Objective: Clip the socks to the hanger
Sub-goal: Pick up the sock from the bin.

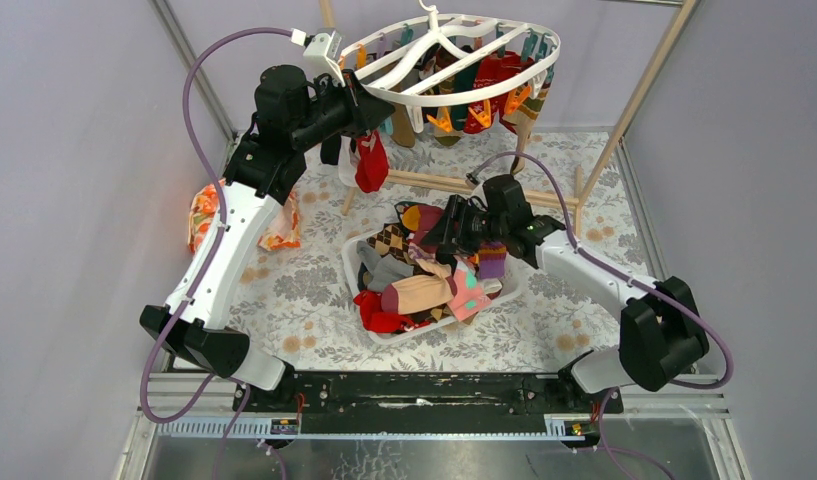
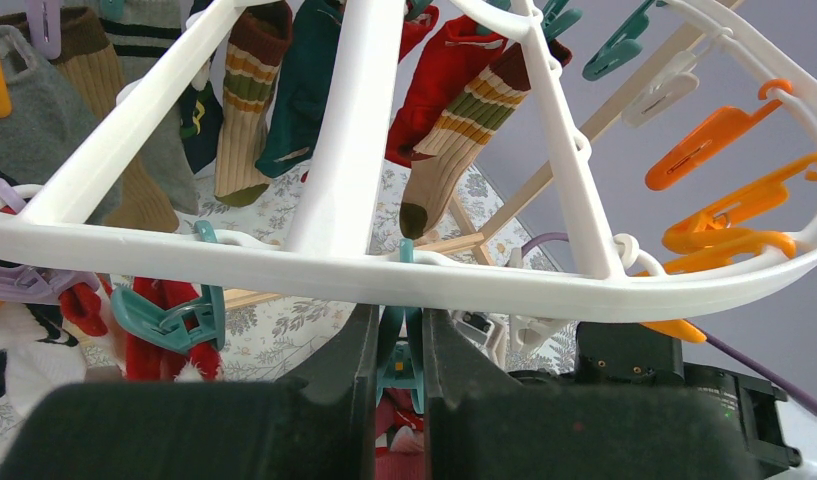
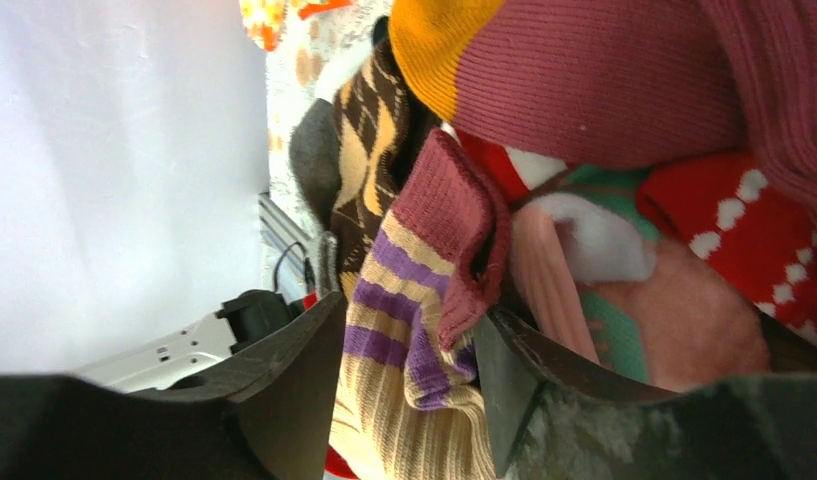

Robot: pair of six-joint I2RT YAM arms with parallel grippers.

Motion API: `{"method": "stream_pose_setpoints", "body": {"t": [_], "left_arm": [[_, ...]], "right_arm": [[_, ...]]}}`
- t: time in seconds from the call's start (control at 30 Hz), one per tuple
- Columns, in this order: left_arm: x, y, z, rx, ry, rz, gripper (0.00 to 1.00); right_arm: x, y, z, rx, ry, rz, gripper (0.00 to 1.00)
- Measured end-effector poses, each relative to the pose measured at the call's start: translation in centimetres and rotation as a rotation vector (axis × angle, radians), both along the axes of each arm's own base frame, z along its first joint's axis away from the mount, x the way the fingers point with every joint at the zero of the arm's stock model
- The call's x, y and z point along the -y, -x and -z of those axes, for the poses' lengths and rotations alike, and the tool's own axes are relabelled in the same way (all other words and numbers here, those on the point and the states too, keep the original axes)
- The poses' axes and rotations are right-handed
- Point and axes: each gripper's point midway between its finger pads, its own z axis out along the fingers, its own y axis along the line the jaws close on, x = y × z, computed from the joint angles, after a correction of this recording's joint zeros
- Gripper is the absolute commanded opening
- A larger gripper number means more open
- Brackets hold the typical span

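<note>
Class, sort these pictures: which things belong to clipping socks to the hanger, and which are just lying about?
Belongs to the job: hanger, teal clip between the left fingers, socks already hung, loose socks in the basket, striped sock between the right fingers.

Lying about: orange floral cloth, wooden frame, patterned table cover.

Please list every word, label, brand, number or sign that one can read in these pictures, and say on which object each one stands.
No text can be read.
Pale marks on the black housing below the hanger: too small to read.
Yellow-green motif on the dark sock: partly hidden, not legible.
White shapes on the red sock: a pattern, no letters.
</note>
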Motion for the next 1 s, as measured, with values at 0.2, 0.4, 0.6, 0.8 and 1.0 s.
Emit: {"method": "stream_pose_setpoints", "body": {"t": [0.2,0.4,0.6,0.8,1.0], "left_arm": [[0.0,0.0,0.0,0.000,0.000,0.000,0.00],[0.0,0.0,0.0,0.001,0.000,0.000,0.00],[0.0,0.0,0.0,0.000,0.000,0.001,0.00],[0.1,0.1,0.0,0.001,0.000,0.005,0.00],[0.1,0.1,0.0,0.000,0.000,0.009,0.00]], "right_arm": [[-0.5,-0.6,-0.8,-0.017,-0.135,0.004,0.38],[-0.8,-0.9,-1.9,-0.017,-0.221,-0.001,0.43],[-0.8,-1.0,-1.3,-0.014,-0.209,-0.014,0.46],[-0.2,-1.3,1.5,-0.030,-0.115,-0.006,0.41],[-0.3,-2.1,1.3,0.031,-0.095,-0.020,0.12]]}}
